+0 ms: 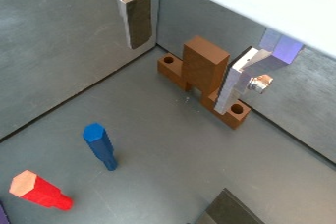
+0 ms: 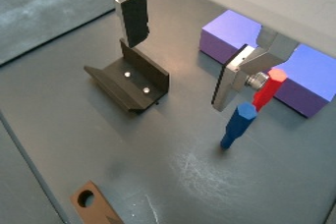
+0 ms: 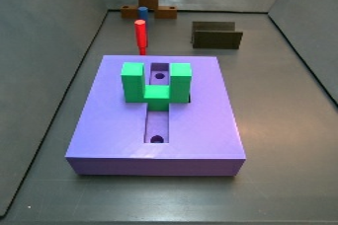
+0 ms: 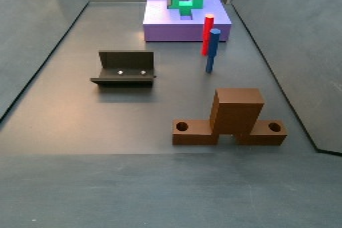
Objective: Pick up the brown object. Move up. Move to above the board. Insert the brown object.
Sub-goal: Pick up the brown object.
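Wood-coloured T-shaped brown object rests on the grey tabletop; gripper hovers above, fingers spread wide, holding nothing

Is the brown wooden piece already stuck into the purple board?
No. The brown object rests on the floor, apart from the board. The claw is open, holding nothing.

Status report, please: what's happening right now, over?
Tool open, empty, above floor. Brown T-block untouched on floor. Red cylinder, blue cylinder stand between it and purple board.
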